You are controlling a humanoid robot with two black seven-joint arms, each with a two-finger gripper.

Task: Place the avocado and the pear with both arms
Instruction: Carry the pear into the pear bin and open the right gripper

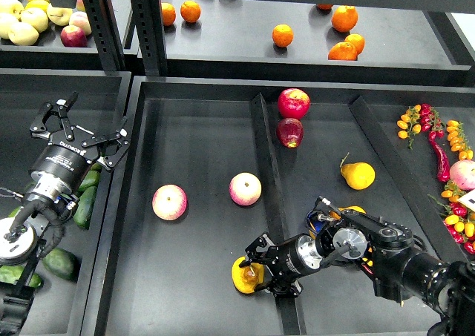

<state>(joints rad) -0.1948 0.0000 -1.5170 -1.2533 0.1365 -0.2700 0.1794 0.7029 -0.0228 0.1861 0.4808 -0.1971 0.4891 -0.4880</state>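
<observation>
The pear [243,277], orange-yellow with a dark brown blotch, lies low in the middle compartment of the black tray [200,136], next to the divider [269,180]. My right gripper [260,268] reaches across the divider from the right, and its fingers close on the pear's right side. My left gripper [87,124] is open and empty over the left bin. A dark green elongated avocado [84,207] lies below it, beside my left arm, with other green avocados [59,262] nearby.
Two pink apples [169,202] [245,188] lie in the middle compartment. Two red apples [294,102] and a cleaner yellow pear [358,174] lie in the right compartment. Oranges [282,34] sit on the back shelf. Peppers and small tomatoes [438,139] lie at far right.
</observation>
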